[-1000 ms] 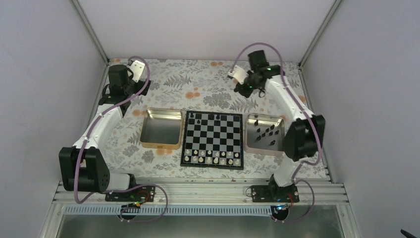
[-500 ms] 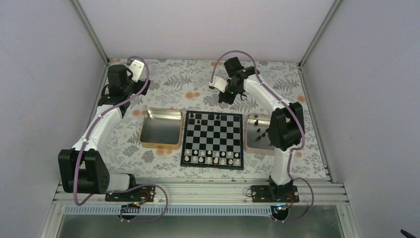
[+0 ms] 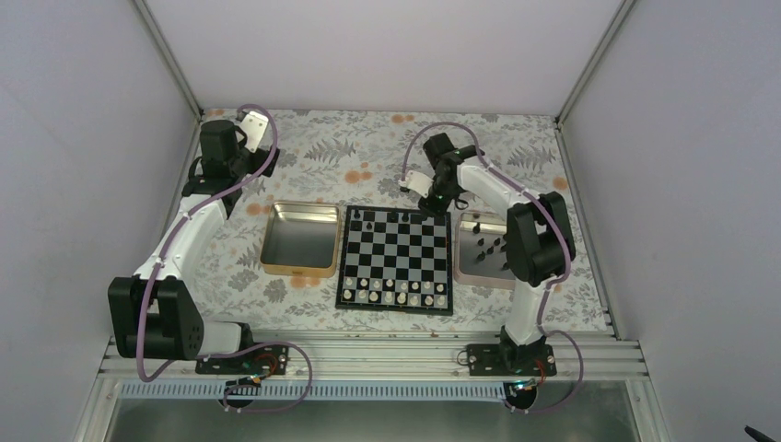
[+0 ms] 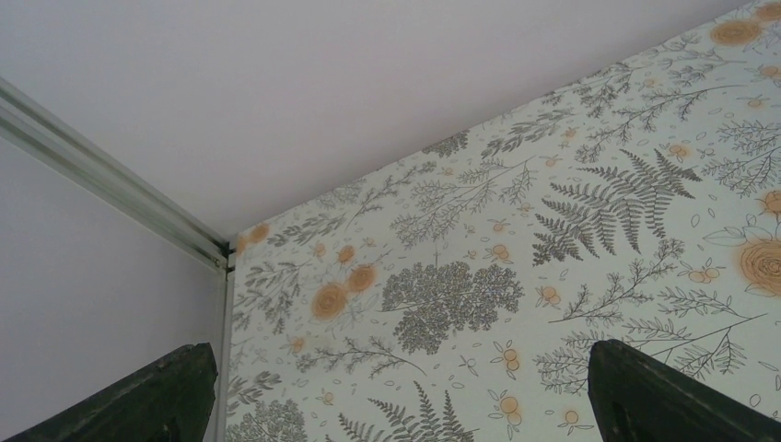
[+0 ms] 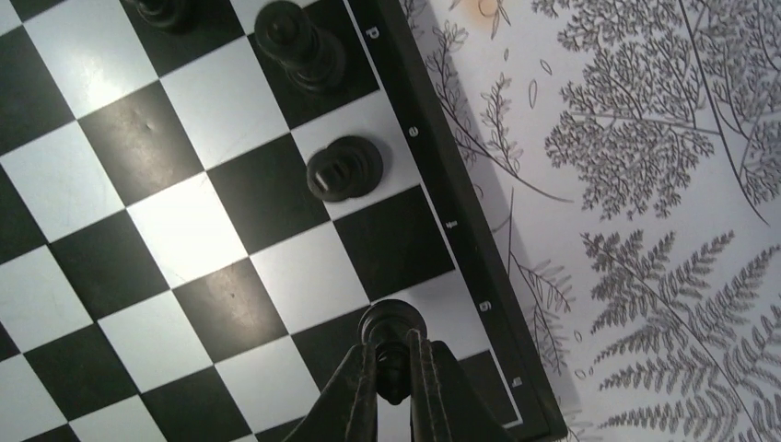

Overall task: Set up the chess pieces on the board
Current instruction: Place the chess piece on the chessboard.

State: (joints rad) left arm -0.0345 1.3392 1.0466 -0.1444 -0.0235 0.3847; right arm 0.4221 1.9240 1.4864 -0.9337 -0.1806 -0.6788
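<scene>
Nearest the arm bases, well short of the right jaws, small white-silver chess pieces stood in rows on the near squares of the small black-and-pale chequered board. That side looked done. An open gold rectangular metal tray sat just left of the board, between the two arms' jaws, with nothing visible inside.

A silver-rose metal tray sat just right of the board, nearer the bases than the right jaws. It held loose tiny black chess pieces, likely the supply for the far rows.

The right jaws were at the board's far edge, pinching one tiny black chess piece upright. They were directly over a back-row square beside the lettered black border. Probably it was about to be set down there. Three black pieces stood on the same back row, just left of the jaws along the edge.

The left jaws were spread wide, fingertips apart and empty. They were parked over the floral-printed counter at the far-left corner, well apart from the board. I judged it was idle, keeping clear. Most of the black side was not yet placed.
</scene>
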